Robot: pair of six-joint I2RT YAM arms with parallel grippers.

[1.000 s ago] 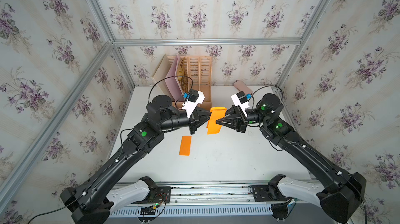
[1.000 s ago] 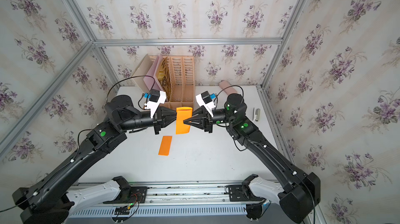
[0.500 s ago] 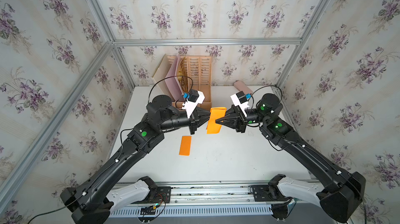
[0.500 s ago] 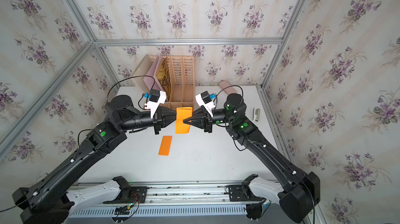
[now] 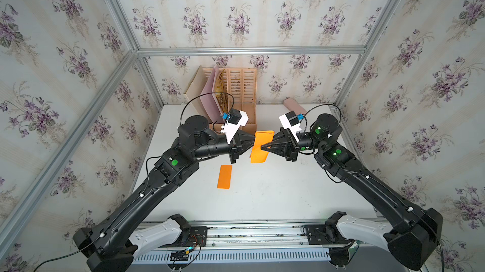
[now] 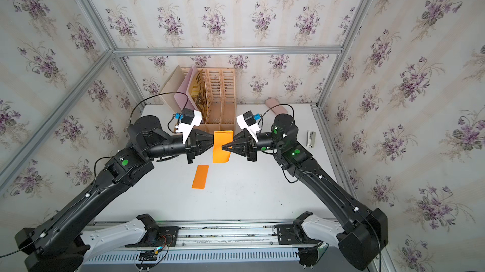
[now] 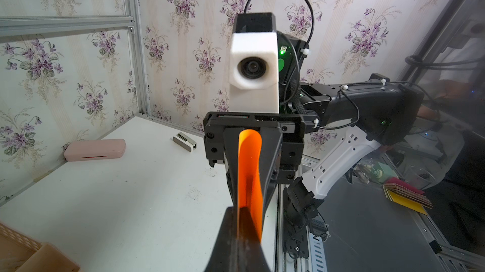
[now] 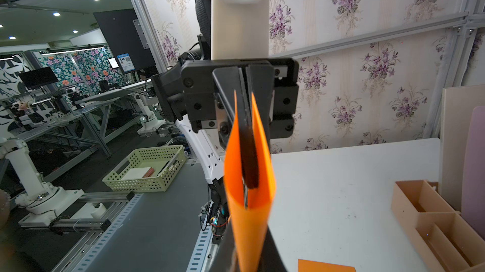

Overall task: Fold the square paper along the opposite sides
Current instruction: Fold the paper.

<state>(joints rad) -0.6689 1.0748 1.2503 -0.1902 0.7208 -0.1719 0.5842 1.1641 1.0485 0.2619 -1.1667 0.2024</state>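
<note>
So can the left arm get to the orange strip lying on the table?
Probably within reach: the folded strip lies uncovered on the table near the left gripper, with nothing between. But that gripper is shut inside the fold of the held paper, so no grasp yet.

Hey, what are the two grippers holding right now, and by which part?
One bent orange paper sheet, in mid-air: the left gripper has its shut fingers inside the fold, between the two flaps, the right gripper has its fingers on either side of the crease.
</note>
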